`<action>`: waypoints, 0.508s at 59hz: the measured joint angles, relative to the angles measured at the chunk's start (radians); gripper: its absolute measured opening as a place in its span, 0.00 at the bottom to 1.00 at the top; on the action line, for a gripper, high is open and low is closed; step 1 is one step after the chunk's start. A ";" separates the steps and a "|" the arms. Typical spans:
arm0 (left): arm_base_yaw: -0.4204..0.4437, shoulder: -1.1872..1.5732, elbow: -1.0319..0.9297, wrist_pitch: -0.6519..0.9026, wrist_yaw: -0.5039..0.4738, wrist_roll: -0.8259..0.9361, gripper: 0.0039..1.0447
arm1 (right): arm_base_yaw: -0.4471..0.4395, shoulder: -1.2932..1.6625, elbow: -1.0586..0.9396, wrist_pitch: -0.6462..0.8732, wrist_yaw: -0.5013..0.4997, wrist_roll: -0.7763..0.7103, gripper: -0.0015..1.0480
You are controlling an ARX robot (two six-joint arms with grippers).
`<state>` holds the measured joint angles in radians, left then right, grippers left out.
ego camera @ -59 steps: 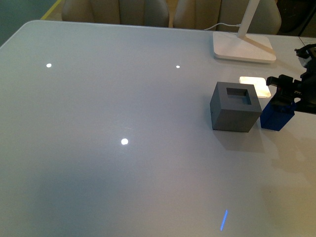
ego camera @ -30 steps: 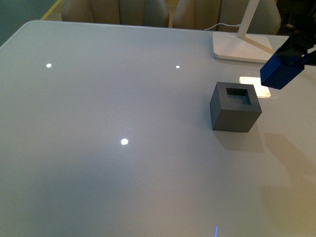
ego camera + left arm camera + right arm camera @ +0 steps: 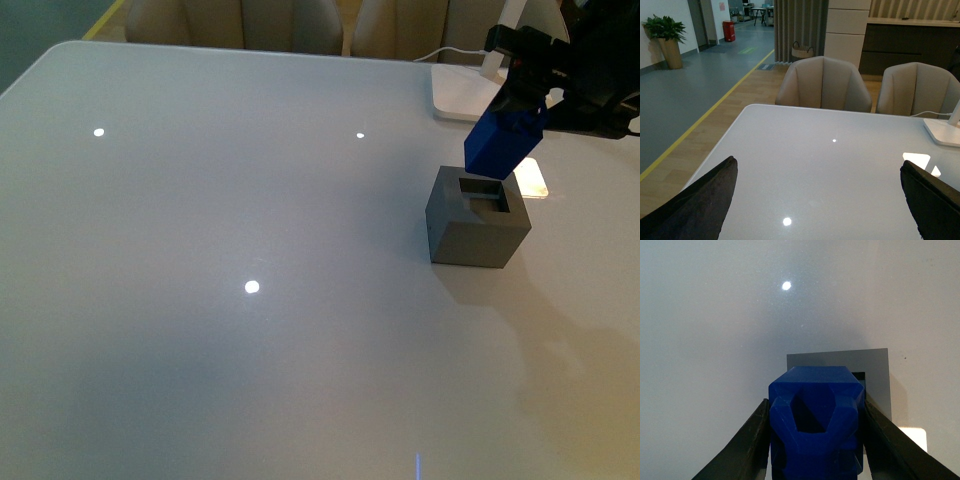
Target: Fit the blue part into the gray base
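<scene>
The gray base (image 3: 475, 228) is a matte cube with a square hole in its top, on the right side of the white table. My right gripper (image 3: 525, 95) is shut on the blue part (image 3: 503, 140) and holds it tilted in the air just above the base's far right top edge. In the right wrist view the blue part (image 3: 815, 422) fills the space between the black fingers (image 3: 742, 447), with the gray base (image 3: 840, 362) right behind it. My left gripper (image 3: 820, 200) is open and empty over the table; it is out of the front view.
A white lamp foot (image 3: 470, 98) with its cable stands behind the base at the table's far right. A bright lit patch (image 3: 530, 177) lies beside the base. Beige chairs (image 3: 822, 85) stand past the far edge.
My right gripper lifted the blue part off the table at the base's right side, then carried it left until it hangs over the base's top.
</scene>
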<state>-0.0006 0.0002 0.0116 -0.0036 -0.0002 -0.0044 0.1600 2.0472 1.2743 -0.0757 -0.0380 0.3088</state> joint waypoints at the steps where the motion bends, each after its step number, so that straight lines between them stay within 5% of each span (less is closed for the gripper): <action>1: 0.000 0.000 0.000 0.000 0.000 0.000 0.93 | 0.000 0.000 0.000 0.000 0.000 0.000 0.41; 30: 0.000 0.000 0.000 0.000 0.000 0.000 0.93 | -0.012 0.013 -0.008 0.002 0.000 0.003 0.41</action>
<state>-0.0006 0.0002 0.0116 -0.0036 -0.0002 -0.0040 0.1478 2.0605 1.2663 -0.0734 -0.0376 0.3115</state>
